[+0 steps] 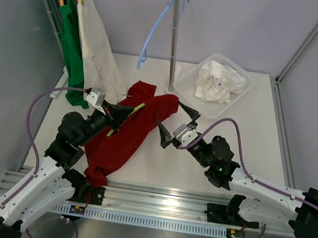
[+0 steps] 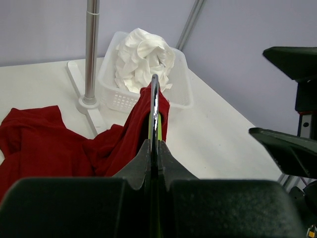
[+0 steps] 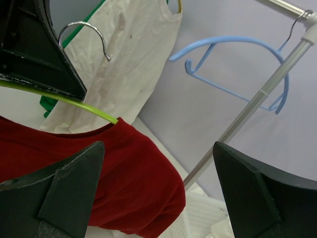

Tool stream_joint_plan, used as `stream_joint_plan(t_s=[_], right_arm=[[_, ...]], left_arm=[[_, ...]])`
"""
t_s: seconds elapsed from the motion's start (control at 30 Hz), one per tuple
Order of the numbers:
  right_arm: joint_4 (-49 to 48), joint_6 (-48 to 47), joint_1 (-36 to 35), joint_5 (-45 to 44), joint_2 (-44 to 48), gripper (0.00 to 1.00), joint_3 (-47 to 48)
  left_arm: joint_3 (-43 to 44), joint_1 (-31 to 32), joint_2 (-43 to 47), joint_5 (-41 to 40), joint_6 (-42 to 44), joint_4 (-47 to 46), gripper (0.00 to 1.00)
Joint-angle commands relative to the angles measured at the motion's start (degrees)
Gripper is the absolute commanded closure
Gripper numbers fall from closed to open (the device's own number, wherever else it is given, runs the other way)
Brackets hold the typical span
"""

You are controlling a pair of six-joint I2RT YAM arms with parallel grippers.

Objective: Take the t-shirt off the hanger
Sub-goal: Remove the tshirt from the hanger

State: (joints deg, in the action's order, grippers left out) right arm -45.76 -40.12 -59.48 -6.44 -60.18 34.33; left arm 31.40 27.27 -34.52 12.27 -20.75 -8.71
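A red t-shirt lies crumpled on the white table, with one shoulder still draped over a lime-green hanger. My left gripper is shut on the hanger near its metal hook and holds it edge-on above the table. The shirt hangs off the hanger's far end. My right gripper stands wide open just beside the shirt's raised shoulder, with nothing between its fingers. In the right wrist view the green hanger arm runs into the collar.
A metal clothes rack stands at the back with a green garment, a white garment and an empty blue hanger. A white basket holding white cloth sits at the back right.
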Motion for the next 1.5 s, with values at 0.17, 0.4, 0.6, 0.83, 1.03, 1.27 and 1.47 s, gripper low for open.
stream_joint_plan(t_s=[0.17, 0.4, 0.6, 0.83, 1.03, 1.27, 1.47], right_arm=[[-6.28, 8.47, 2.26, -3.68, -4.94, 0.01, 3.20], [-1.89, 12.60, 3.23, 0.63, -6.26, 0.01, 5.75], [4.44, 14.45, 3.23, 3.27, -5.12, 0.01, 7.51], [5.07, 14.28, 3.23, -1.64, -3.72, 0.01, 6.98], [7.86, 15.25, 3.32, 2.01, -2.48, 0.03, 7.33], [14.64, 15.24, 3.32, 13.79, -3.62, 0.05, 9.97], [19.12, 15.16, 3.23, 26.44, -8.10, 0.11, 13.92]], left_arm=[[-1.25, 0.16, 2.61, -0.41, 1.50, -11.24, 1.00], [-1.87, 0.16, 3.85, 0.73, 0.54, -11.33, 1.00], [-2.83, 0.16, 5.34, 1.61, -0.08, -11.94, 1.00], [-3.10, 0.16, 5.17, 1.26, 0.54, -12.21, 1.00], [-2.92, 0.16, 3.68, 2.14, 0.54, -13.17, 1.00], [-2.83, 0.16, 3.67, 2.05, 0.36, -13.35, 1.00], [-2.83, 0.16, 3.85, 2.41, 0.19, -13.70, 1.00]])
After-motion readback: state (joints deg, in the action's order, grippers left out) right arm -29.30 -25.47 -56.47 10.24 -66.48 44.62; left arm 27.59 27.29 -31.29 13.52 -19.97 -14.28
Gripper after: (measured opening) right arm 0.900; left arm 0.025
